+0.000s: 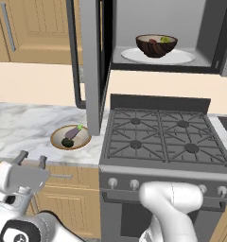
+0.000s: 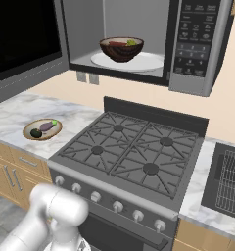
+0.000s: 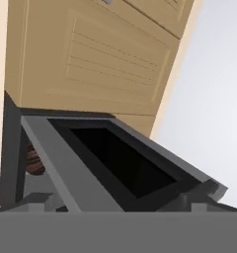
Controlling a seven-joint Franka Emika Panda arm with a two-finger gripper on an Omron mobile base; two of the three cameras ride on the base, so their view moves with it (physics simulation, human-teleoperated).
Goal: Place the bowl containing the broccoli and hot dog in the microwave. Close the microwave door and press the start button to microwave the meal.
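Dark-brown bowl (image 1: 156, 46) sits on the white turntable (image 1: 181, 57) inside the microwave (image 2: 198, 44), the broccoli (image 1: 166, 39) and hot dog (image 2: 117, 43) in it. I see the microwave door (image 1: 93, 66) swung open to the left. My tool (image 1: 32, 160) hangs low at the near left, jaws spread wide, holding nothing.

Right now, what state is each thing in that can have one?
microwave door: swung open
bowl: inside microwave, on turntable plate
gripper: open, empty
stove: burners bare
shallow bowl: on counter, holding eggplant
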